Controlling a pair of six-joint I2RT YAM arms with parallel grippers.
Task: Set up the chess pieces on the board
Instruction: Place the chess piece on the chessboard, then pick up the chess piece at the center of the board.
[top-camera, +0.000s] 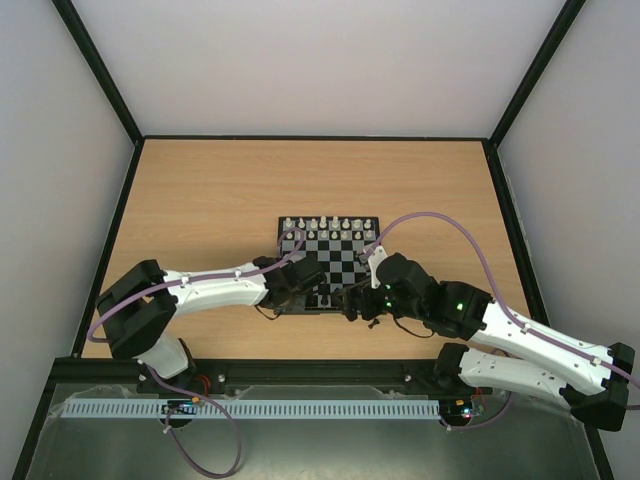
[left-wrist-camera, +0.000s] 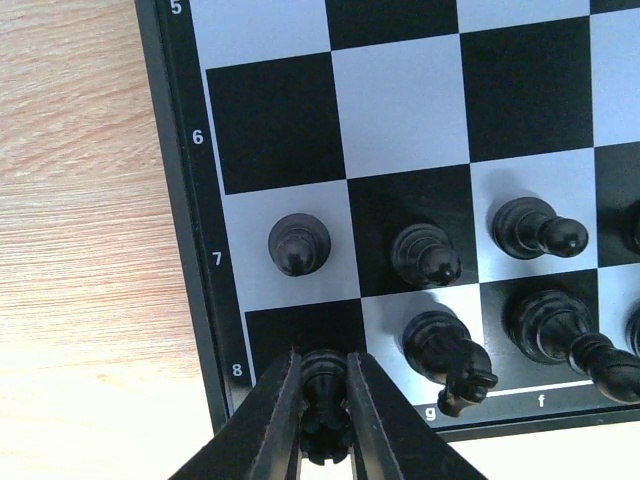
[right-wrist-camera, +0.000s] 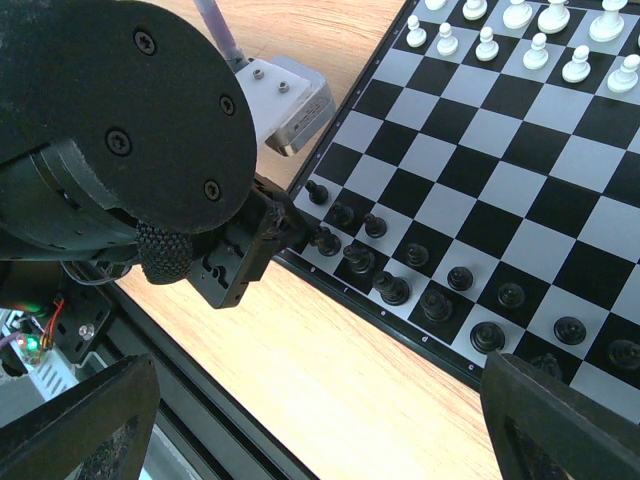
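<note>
The board (top-camera: 345, 262) lies mid-table, with white chess pieces (top-camera: 330, 225) in its two far rows and black chess pieces (top-camera: 330, 297) along its near edge. In the left wrist view my left gripper (left-wrist-camera: 323, 360) is shut on a black rook (left-wrist-camera: 325, 400), whose base is over the dark corner square by the "8" mark. Black pawns (left-wrist-camera: 298, 243) stand one row ahead, and a black knight (left-wrist-camera: 450, 350) is on the square beside the rook. My right gripper (right-wrist-camera: 320, 420) hovers open over bare table just off the board's near edge (right-wrist-camera: 400, 330), with nothing between its fingers.
The left arm's wrist body (right-wrist-camera: 110, 130) fills the upper left of the right wrist view, close to the board's corner. A black rail (top-camera: 320, 368) runs along the table's near edge. Bare wood (top-camera: 200, 200) surrounds the board.
</note>
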